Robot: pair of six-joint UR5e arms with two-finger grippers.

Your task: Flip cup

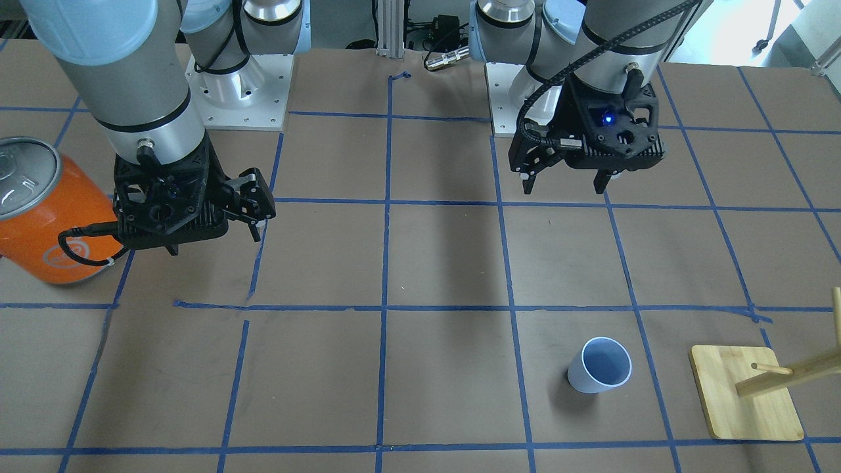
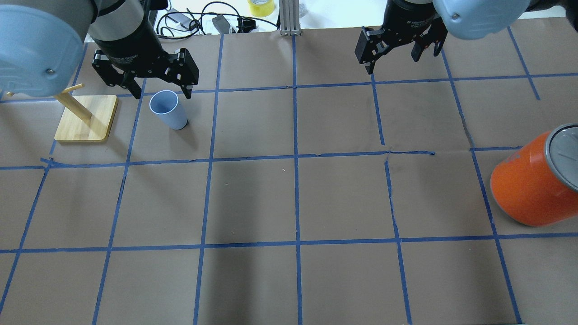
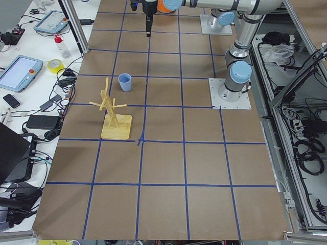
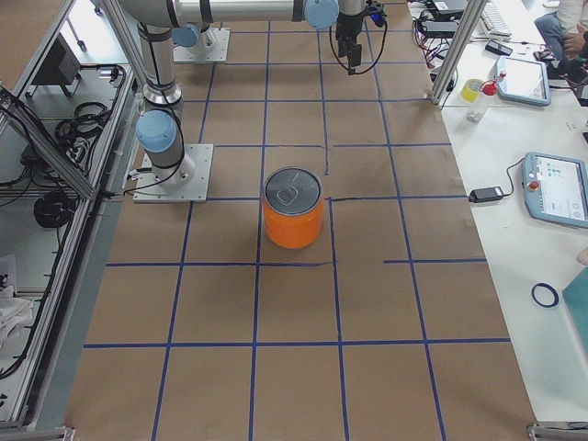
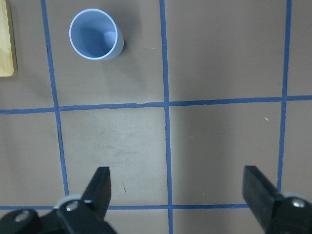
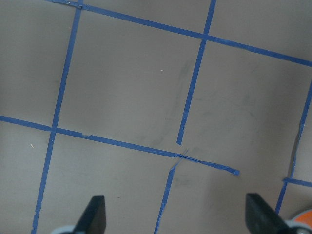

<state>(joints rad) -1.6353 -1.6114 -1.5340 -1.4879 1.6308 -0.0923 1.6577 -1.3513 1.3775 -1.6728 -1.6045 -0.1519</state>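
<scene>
Seen from across the table, the cup stands upright, mouth up, on the brown paper near the wooden stand but not touching it. The left gripper hangs nearer the robot's base, jaws spread and empty. The right gripper hovers beside the orange can, also spread and empty. From overhead, the cup sits just beyond the left fingertips. The left wrist camera looks down into its mouth.
</scene>
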